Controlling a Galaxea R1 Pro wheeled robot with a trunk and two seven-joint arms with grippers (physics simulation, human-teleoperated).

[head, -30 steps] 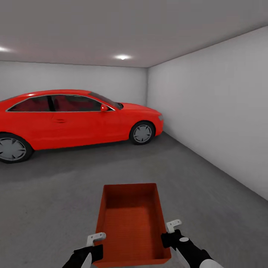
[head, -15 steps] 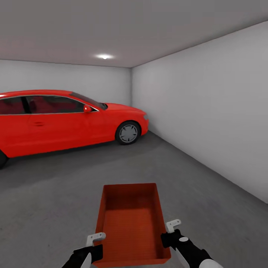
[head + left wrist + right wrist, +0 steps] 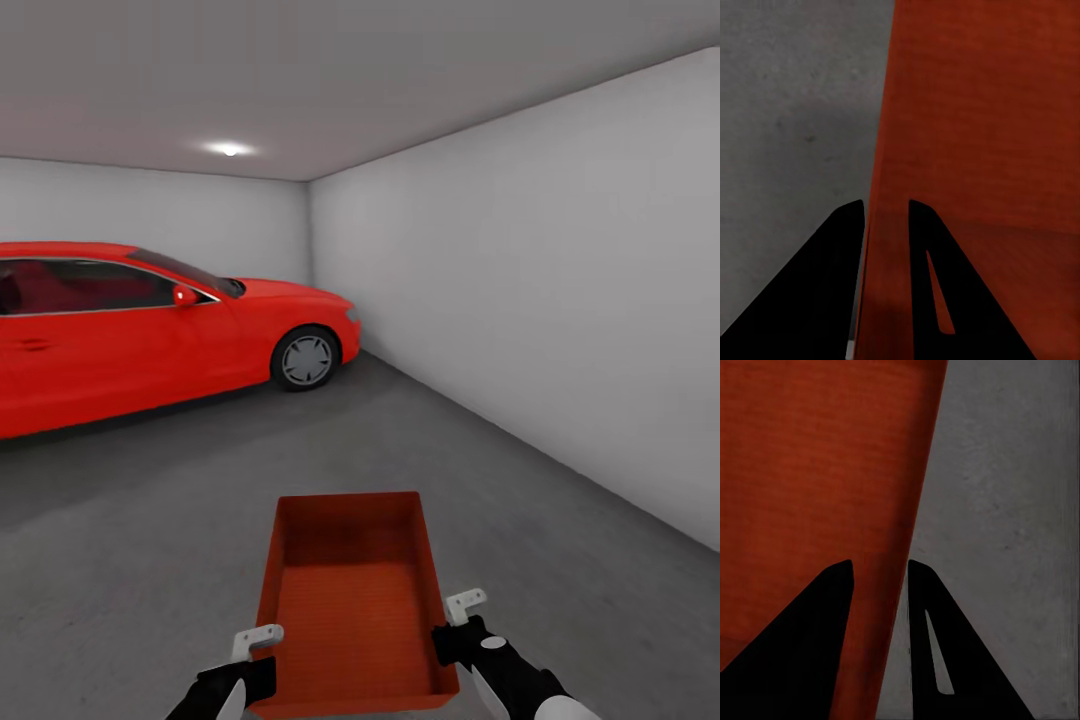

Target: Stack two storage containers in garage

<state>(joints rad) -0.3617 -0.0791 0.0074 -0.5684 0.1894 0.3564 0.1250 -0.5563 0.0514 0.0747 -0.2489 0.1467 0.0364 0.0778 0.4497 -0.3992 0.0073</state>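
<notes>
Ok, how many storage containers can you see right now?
1. A red-orange storage container is carried ahead of the robot, the left gripper and the right gripper each clamping a long wall. A second is not visible here.

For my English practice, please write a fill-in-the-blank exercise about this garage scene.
1. Each gripper, left gripper and right gripper, pinches one side ____ of the storage container.
2. The container is carried above the grey ____.
3. The car is ____.

Missing words: wall; floor; red

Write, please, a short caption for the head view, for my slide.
Both end effectors, left and right, carry a red-orange storage container across the garage floor beside a red car.
</notes>
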